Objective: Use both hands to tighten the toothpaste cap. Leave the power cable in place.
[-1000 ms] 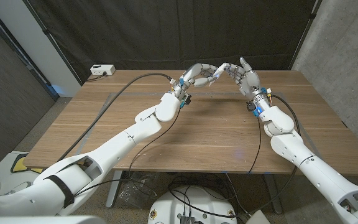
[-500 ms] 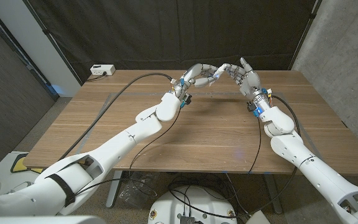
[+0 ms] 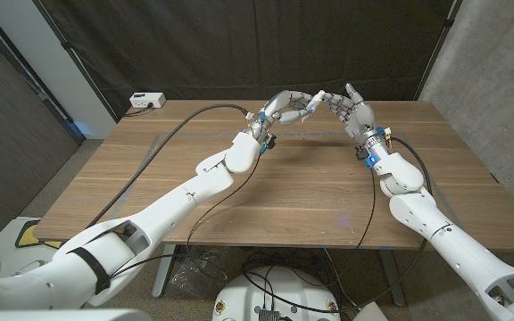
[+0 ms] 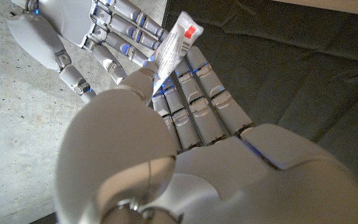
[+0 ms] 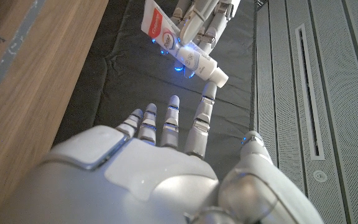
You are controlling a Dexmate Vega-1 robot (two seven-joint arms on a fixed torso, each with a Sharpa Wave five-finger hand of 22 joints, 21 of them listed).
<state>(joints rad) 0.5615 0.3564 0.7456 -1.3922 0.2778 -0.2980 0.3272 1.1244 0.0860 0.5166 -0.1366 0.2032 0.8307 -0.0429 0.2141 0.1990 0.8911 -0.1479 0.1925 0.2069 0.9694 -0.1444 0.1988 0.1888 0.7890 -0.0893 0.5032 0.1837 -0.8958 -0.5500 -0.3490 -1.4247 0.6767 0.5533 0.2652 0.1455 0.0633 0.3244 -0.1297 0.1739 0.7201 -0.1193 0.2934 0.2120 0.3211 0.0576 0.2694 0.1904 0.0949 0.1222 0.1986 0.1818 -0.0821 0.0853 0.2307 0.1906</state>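
2 glossy hands meet: left hand (image 5: 199, 18) grips the smooth tube (image 5: 182, 46); right hand (image 5: 166, 155), fingers spread, touches its round cap (image 5: 219, 76).

In the head view, upper centre, the toothpaste tube (image 3: 315, 96) is a small pale sliver between the two hands; its print and cap are too small to read there. In the left wrist view the left hand (image 4: 166, 155) covers the tube's lower body, leaving the flat crimped end at top centre; the cap end is hidden. The right hand (image 4: 86, 31) is cut off by the upper left edge. In the right wrist view, top centre, the crimped end runs to the upper edge, and whether the right fingertip (image 5: 209, 92) touches the cap (image 5: 219, 76) cannot be told.
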